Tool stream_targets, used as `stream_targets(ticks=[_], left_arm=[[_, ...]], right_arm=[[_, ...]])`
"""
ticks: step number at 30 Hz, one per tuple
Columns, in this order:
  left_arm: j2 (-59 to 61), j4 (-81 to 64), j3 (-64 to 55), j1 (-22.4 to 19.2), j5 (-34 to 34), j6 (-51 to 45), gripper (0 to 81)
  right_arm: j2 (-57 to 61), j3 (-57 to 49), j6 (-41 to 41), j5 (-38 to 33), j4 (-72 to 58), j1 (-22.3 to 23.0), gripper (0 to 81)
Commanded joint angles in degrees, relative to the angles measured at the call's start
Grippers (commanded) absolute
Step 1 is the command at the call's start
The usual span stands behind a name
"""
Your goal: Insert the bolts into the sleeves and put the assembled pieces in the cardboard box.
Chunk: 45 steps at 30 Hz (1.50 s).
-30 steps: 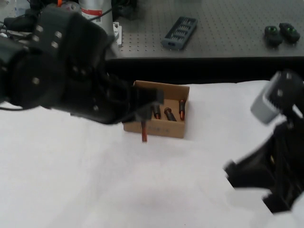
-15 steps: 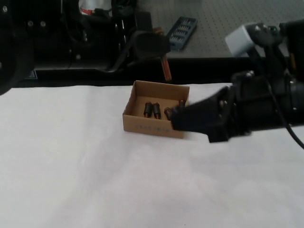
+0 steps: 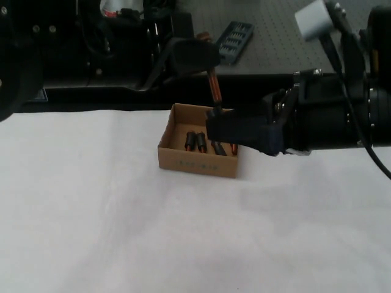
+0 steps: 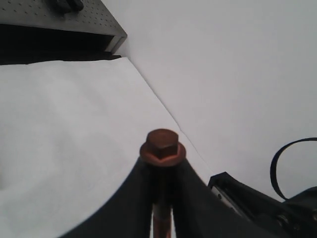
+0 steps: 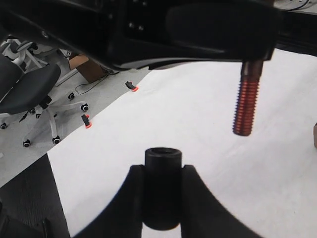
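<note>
— Left tool [image 4: 161,171]: state?
— Gripping bolt [image 4: 162,147], shank down, above box [image 3: 195,163] by far edge of desk [image 3: 122,232].
— Right tool [image 5: 162,171]?
— Gripping sleeve [image 5: 163,198], open end up, near bolt's tip, not touching. Box holds pieces [image 3: 195,140].

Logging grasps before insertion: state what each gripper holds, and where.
Left gripper jaws pinch the bolt by its shank, just under the head. Right gripper jaws pinch the sleeve by its sides.
</note>
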Motion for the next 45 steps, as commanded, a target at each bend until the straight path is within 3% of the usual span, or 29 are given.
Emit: stream_targets(ticks=[1,22,45], left_arm=[[-1.21,-1.20,-0.14,0.09,0.99,0.64,0.6],[-2.99,2.69,-0.14,0.09,2.04,0.64,0.6],[-2.99,2.69,-0.14,0.09,3.71,-1.55,0.6]], right_arm=[[-0.11,-0.13,0.01,0.89,-0.11,-0.08,1.9],[-0.11,-0.13,-0.38,2.70,-0.24,-2.09,1.9],[-0.11,-0.13,0.05,-0.79,-0.22,-2.09,1.9]])
